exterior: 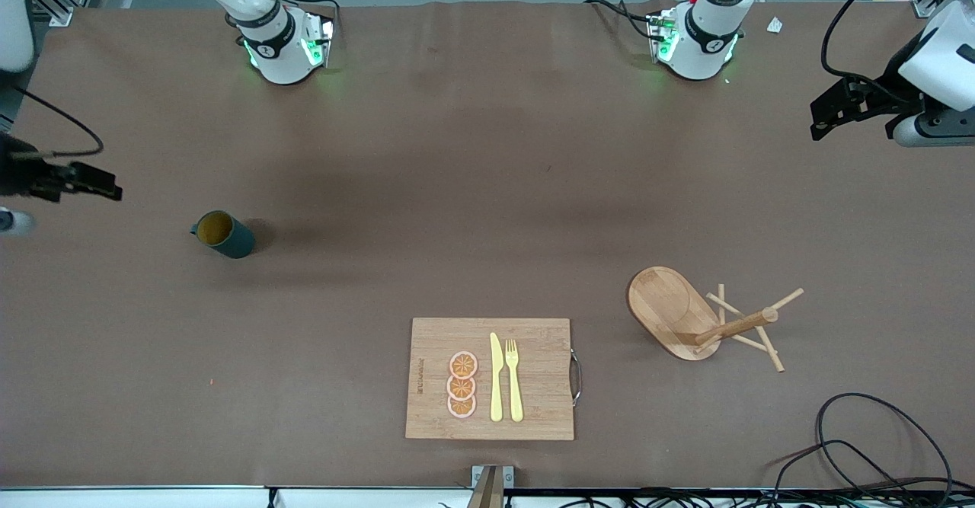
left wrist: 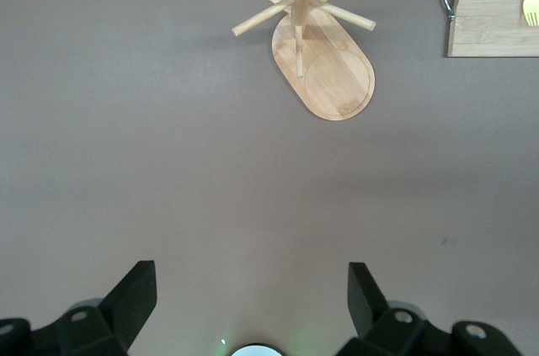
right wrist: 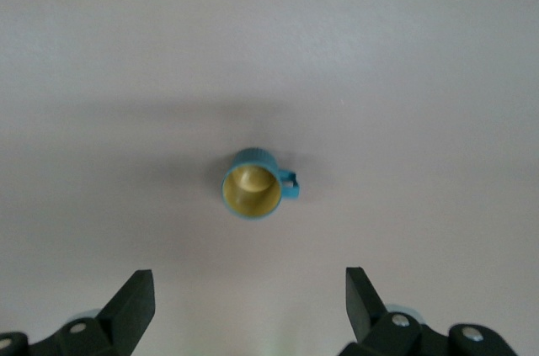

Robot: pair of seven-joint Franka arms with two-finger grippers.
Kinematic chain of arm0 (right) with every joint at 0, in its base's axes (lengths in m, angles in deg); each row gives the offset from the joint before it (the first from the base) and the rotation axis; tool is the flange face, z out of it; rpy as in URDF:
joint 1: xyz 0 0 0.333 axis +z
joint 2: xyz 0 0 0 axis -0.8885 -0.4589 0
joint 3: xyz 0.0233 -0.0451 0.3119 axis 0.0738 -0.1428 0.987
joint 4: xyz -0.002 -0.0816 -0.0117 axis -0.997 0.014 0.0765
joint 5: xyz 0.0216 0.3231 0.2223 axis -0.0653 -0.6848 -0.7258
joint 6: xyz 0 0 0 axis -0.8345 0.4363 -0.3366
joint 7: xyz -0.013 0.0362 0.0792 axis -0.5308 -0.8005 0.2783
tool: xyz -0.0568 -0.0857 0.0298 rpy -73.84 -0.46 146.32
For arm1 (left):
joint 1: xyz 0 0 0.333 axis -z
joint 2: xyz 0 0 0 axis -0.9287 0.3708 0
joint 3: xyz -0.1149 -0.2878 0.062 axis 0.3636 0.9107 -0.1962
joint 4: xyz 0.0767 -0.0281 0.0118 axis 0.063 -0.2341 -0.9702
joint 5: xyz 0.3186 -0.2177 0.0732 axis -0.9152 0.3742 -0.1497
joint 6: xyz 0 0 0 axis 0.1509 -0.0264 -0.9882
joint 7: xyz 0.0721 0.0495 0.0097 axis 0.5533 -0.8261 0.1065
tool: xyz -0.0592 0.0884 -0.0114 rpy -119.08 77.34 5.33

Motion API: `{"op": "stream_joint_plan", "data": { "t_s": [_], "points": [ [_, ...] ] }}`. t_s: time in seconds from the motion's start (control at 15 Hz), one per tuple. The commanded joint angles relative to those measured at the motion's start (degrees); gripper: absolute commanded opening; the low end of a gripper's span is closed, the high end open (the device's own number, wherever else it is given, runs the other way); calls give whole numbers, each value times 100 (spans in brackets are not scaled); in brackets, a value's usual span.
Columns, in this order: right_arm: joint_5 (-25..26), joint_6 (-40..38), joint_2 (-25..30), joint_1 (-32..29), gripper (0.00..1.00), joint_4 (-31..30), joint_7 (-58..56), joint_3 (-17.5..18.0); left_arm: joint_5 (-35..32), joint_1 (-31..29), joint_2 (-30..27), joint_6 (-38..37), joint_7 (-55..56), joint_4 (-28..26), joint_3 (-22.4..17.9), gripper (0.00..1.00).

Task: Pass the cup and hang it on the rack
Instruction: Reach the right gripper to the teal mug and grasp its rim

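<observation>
The dark teal cup (exterior: 222,234) stands upright on the brown table toward the right arm's end, its yellow inside showing; in the right wrist view the cup (right wrist: 252,183) has its small handle out to one side. My right gripper (exterior: 84,180) hangs high over the table near the cup, open and empty, as the right gripper (right wrist: 250,289) also shows from the wrist. The wooden rack (exterior: 704,317) stands on its oval base toward the left arm's end, pegs spread from its post. My left gripper (exterior: 834,112) hovers open over bare table, the left gripper (left wrist: 253,289) apart from the rack (left wrist: 324,61).
A rectangular wooden cutting board (exterior: 491,378) lies near the front edge, carrying orange slices (exterior: 462,384), a yellow knife (exterior: 496,377) and a fork (exterior: 514,380). Black cables (exterior: 876,447) loop at the front corner by the left arm's end. The arm bases stand along the table's back edge.
</observation>
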Motion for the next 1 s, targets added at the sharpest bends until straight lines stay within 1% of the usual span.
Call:
{"op": "stream_joint_plan", "data": {
  "t_s": [0.0,0.13,0.27,0.47,0.66,0.8,0.93],
  "points": [
    [-28,493,-114,-285,100,-448,-1163,60,107,-20,-23,-70,11,31,22,100],
    [-133,958,-229,-365,100,-869,-1815,60,107,-20,-23,-70,11,40,22,100],
    [-142,1686,-238,-427,100,-1501,-2132,60,107,-20,-23,-70,20,40,22,100],
    [-151,2654,-255,-400,100,-2451,-2240,77,107,-29,-23,-70,20,40,22,100],
    [-151,3446,-439,-374,99,-2989,-2301,95,107,-29,-23,-70,29,40,22,100],
    [-151,3719,-659,-374,89,-3130,-2494,95,107,-29,-31,-70,29,31,22,100],
    [-151,4062,-756,-383,74,-3323,-2590,95,107,-29,-31,-70,20,40,22,100]
  ]
}}
